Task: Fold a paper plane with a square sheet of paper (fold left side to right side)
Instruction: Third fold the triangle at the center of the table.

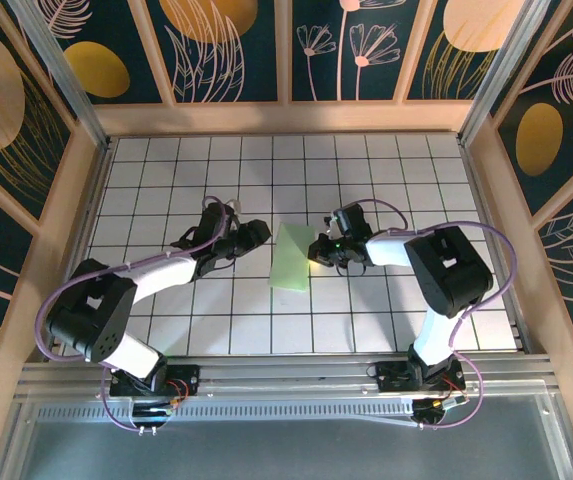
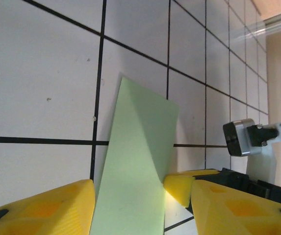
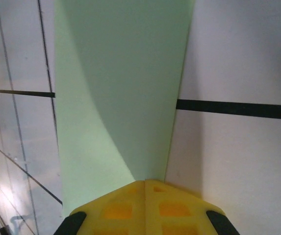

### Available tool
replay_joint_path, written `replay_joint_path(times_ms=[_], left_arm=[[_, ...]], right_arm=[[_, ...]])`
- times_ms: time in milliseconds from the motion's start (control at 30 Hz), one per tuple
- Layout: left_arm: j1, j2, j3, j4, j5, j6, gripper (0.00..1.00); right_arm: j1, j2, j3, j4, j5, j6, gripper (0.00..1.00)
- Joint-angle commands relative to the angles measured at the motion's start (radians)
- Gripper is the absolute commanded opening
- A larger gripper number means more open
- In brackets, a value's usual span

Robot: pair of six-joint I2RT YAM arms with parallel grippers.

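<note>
Right gripper [image 1: 318,250]: jaws closed tight, yellow fingertips [image 3: 130,196] meeting on one edge of the sheet of paper [image 1: 291,258].
Right gripper hold: pale green sheet clamped at the tips, running straight ahead of the fingers, away from the wrist camera.
Left gripper [image 1: 254,233]: jaws partly open, nothing clamped.
Left gripper position: just beside the sheet's opposite edge, facing the right gripper across it.
Sheet relative to left gripper: ahead of the tips, framed between the two yellow fingers [image 2: 42,210] in the left wrist view; contact with either finger not determinable.
Sheet condition: not lying flat; one part raised off the white grid-tiled table [image 1: 166,320], darker shading across part of its face.
Sheet location: between the two grippers, near the table's middle.
</note>
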Motion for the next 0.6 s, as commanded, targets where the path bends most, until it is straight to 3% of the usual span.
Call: replay_joint_path(times_ms=[0, 567], left_arm=[[0.002, 0.041, 0.027, -0.037, 0.055, 0.036, 0.51], [-0.024, 0.246, 0.152, -0.156, 0.2, 0.116, 0.44]], right_arm=[[0.008, 0.025, 0.038, -0.096, 0.055, -0.08, 0.0], [0.005, 0.055, 0.103, -0.191, 0.11, -0.201, 0.0]])
